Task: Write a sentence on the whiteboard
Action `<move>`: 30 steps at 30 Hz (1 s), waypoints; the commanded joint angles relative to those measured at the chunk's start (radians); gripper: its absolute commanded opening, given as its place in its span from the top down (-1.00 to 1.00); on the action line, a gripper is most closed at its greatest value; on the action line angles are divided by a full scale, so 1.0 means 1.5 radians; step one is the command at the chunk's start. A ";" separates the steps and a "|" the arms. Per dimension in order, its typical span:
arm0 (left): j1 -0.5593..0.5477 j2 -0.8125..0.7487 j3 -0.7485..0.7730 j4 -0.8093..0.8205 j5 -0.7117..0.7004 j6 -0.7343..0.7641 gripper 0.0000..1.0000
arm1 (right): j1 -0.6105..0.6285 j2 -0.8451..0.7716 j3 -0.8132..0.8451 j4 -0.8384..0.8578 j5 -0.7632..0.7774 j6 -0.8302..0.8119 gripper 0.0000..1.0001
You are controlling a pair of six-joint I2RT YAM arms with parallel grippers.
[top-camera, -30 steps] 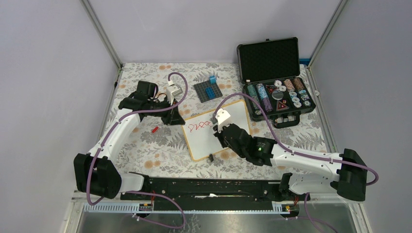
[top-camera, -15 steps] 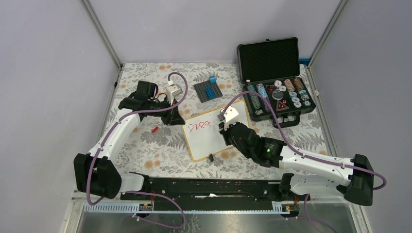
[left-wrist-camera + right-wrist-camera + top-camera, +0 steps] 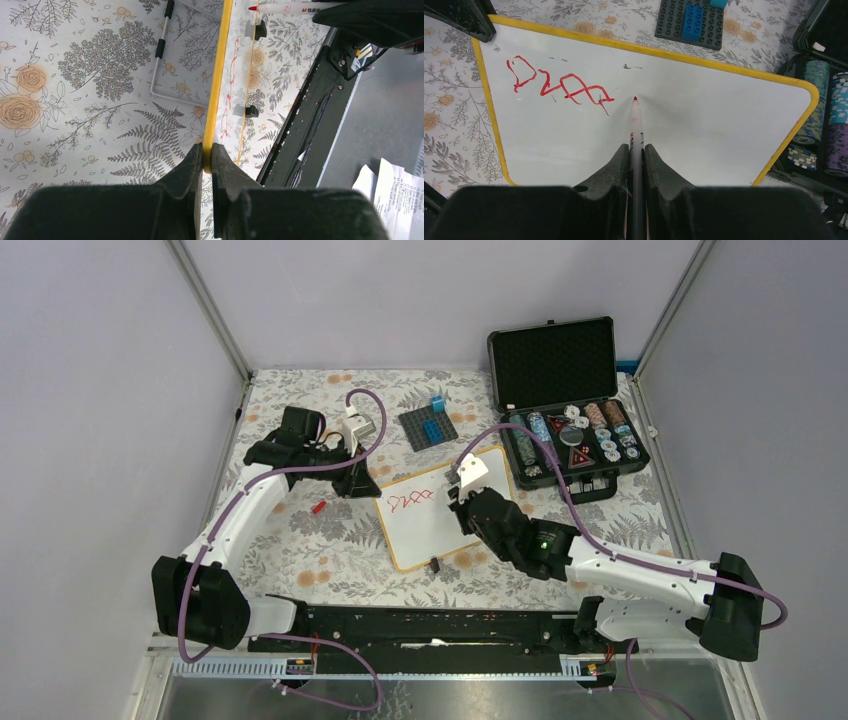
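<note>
The whiteboard point(image 3: 447, 528) is held at a tilt above the flowered cloth and has a yellow frame point(image 3: 490, 125). My left gripper point(image 3: 207, 150) is shut on the frame's edge point(image 3: 218, 75) at the board's far left corner point(image 3: 372, 492). My right gripper point(image 3: 637, 150) is shut on a white marker point(image 3: 637, 122) with a red tip, held over the board's middle point(image 3: 463, 502). The tip sits just right of the sentence point(image 3: 556, 84), a single line of red scribbled loops point(image 3: 410, 501). Whether the tip touches the board cannot be told.
A dark grey baseplate point(image 3: 428, 427) with blue bricks lies beyond the board. An open black case point(image 3: 565, 410) of poker chips stands at the right, close to the board's corner. A red cap point(image 3: 318, 507) lies left of the board. A black clip foot point(image 3: 435, 564) sits on the near edge.
My right gripper has carried the marker to the right, off the end of the red scribble. The left gripper and the board have stayed put.
</note>
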 commanded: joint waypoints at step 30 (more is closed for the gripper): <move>-0.004 -0.003 0.025 -0.001 0.012 0.005 1.00 | -0.046 -0.006 0.012 0.040 -0.104 0.004 1.00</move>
